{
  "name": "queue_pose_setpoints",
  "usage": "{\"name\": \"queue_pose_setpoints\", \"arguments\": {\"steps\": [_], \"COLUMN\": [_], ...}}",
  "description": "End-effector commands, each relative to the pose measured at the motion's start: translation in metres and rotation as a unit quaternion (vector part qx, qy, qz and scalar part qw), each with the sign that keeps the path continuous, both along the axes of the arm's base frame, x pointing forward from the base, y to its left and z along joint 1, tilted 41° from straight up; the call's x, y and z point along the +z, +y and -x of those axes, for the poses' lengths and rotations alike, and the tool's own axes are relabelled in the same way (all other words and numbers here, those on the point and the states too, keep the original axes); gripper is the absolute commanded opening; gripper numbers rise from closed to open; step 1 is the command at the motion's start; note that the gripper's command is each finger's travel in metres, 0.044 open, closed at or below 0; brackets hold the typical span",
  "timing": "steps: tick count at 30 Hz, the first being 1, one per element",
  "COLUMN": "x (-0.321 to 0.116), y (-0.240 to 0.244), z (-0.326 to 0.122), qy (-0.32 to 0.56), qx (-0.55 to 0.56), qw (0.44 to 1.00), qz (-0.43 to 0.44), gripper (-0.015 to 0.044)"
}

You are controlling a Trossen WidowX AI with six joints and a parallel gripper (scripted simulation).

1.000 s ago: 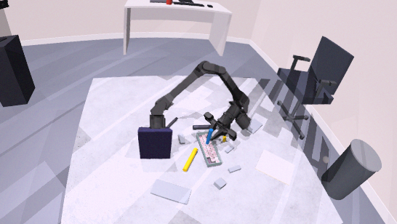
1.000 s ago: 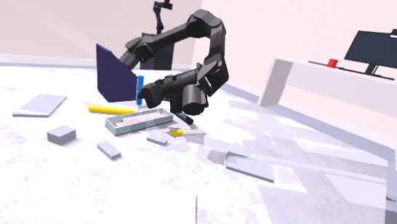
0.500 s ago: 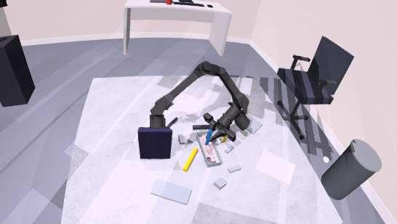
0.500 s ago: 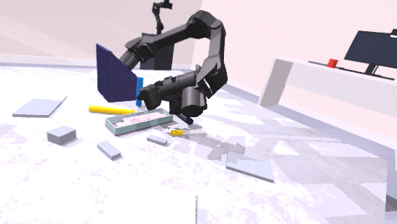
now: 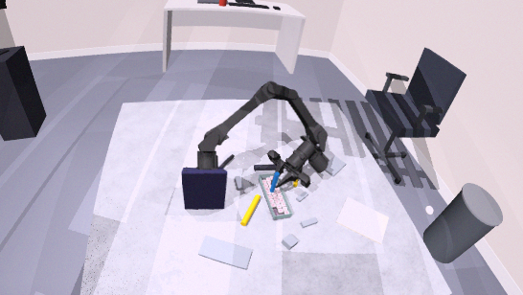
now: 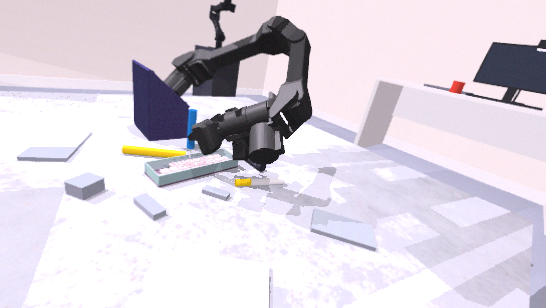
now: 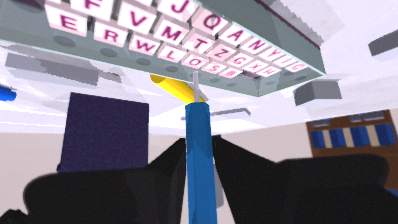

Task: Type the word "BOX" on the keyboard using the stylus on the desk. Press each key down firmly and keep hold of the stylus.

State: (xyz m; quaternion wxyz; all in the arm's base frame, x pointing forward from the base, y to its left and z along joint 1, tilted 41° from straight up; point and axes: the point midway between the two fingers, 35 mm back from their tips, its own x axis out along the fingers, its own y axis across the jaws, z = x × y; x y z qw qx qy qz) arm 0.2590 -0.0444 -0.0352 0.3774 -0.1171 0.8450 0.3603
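Gripping the Stylus at the Letter O

Narrowly parted, the black two-fingered gripper point(image 5: 283, 173) point(image 7: 199, 143) clasps the upright blue stylus point(image 5: 274, 182) point(image 6: 192, 129) point(image 7: 199, 160), whose slim grey tip meets the O key's image in the wrist view, on the grey-framed keyboard point(image 5: 288, 215) point(image 6: 172, 178) point(image 7: 260, 89); contact cannot be told

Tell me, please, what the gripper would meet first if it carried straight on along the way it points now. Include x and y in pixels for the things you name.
Probably the keyboard point(image 5: 282, 205) point(image 6: 175, 176) point(image 7: 280, 50), touched first by the tip of the blue stylus point(image 5: 274, 182) point(image 7: 199, 150) the gripper point(image 5: 280, 184) point(image 7: 199, 143) holds, near the O key; the remaining gap is unclear.
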Motion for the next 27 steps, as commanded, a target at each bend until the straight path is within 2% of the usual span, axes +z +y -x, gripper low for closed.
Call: {"name": "queue_pose_setpoints", "arguments": {"steps": [1, 27], "x": [-0.0022, -0.0096], "y": [0.0022, 0.0085], "z": [-0.0001, -0.0015], "qy": [0.000, 0.000], "qx": [-0.003, -0.003], "qw": [1.000, 1.000], "qz": [0.000, -0.001], "gripper": [0.0081, 0.0081]}}
